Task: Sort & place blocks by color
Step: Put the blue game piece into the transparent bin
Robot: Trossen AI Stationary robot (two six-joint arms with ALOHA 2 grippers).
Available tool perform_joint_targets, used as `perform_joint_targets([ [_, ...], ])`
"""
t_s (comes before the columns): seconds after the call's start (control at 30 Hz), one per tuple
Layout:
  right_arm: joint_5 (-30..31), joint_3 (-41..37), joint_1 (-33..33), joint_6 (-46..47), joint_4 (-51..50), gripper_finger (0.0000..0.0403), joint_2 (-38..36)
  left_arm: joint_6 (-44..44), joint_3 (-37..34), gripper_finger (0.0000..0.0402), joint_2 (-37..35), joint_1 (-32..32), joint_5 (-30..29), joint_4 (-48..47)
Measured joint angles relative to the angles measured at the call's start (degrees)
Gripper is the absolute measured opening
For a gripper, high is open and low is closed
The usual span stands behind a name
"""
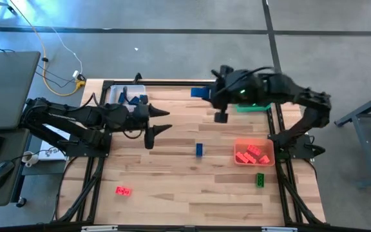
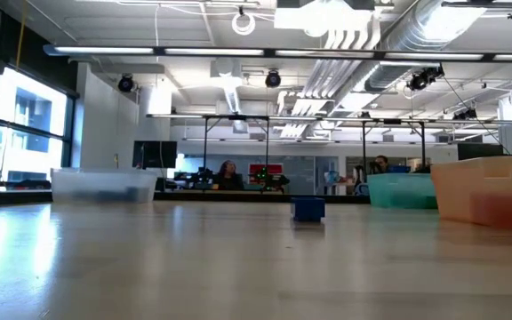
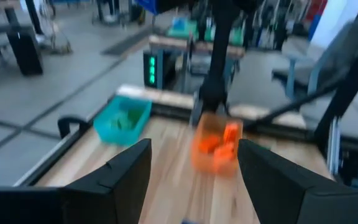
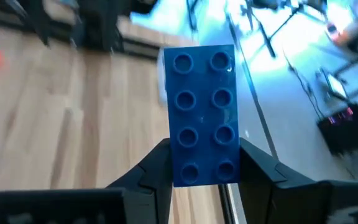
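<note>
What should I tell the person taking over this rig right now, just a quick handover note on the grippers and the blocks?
Right gripper: shut on a blue block, held above the table's far edge.
Left gripper: open, empty, near the clear bin.
Done: red blocks lie in the orange bin, blue ones in the clear bin.
Left: the held block, plus a loose blue block mid-table, a green block beside the orange bin, and a red block near the front left.
Green bin: contents unclear.
</note>
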Motion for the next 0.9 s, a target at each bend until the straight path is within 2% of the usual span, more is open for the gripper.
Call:
perform_joint_targets([
  [0.3, -13.60, 0.00, -2.48, -2.21, 8.70, 0.0113, -4.67, 3.74, 0.00, 0.0225, 0.00, 1.53, -0.46, 9.72],
  [0.4, -20.75, 0.00, -3.04, -2.22, 13.09, 0.0113, -4.68, 4.40, 0.00, 0.0225, 0.00, 2.07, 1.57, 14.25],
  [0.53, -28.26, 0.00, -3.57, -1.94, 18.00, 0.0113, -3.87, 9.74, 0.00, 0.0225, 0.00, 2.29, 3.84, 17.97],
  [0.73, -33.44, -0.02, -3.81, -0.33, 23.48, 0.0113, -0.59, 16.53, 0.00, 0.0225, 0.00, 2.74, 3.67, 18.45],
  [0.9, -33.56, -0.07, -4.15, -0.73, 25.33, 0.0113, 2.86, 12.54, 0.00, 0.0225, 0.00, 4.27, 4.46, 19.61],
])
